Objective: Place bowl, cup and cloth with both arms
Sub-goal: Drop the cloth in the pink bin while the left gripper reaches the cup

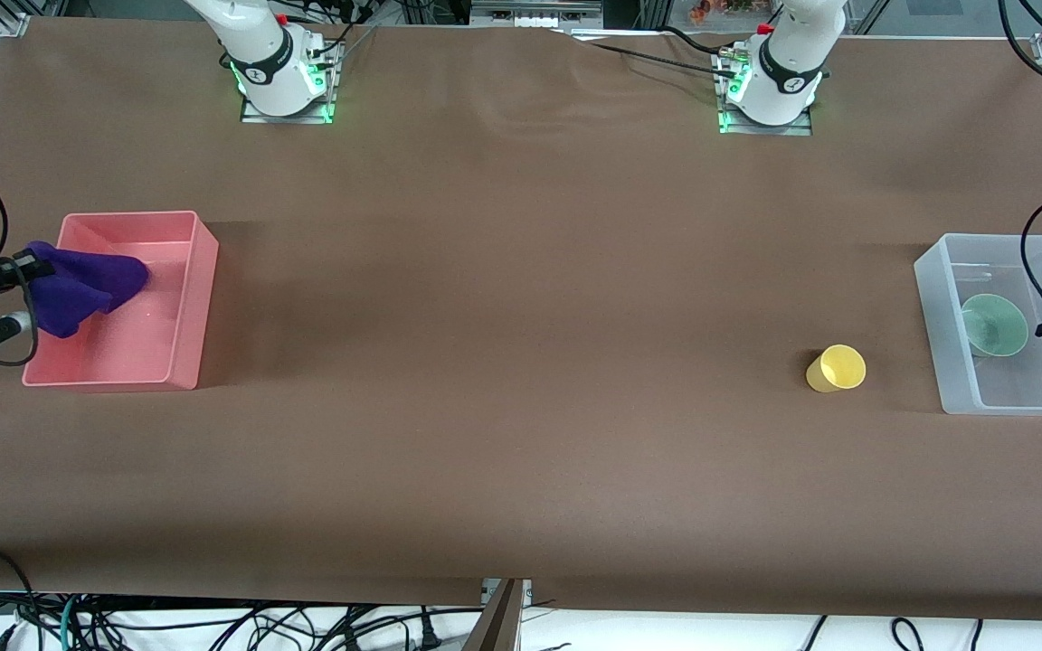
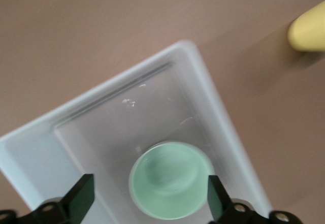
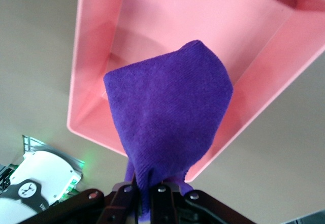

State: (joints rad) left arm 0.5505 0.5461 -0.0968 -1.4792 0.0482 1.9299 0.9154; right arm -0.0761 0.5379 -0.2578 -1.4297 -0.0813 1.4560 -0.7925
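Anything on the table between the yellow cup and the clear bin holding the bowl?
Nothing: in the front view only bare brown table separates the cup from the clear bin with the bowl inside. The left wrist view agrees.

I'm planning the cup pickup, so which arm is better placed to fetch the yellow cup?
Left. The left gripper hangs open over the clear bin holding the bowl, and the cup lies on the table beside that bin. The right gripper is shut on the cloth over the pink bin.
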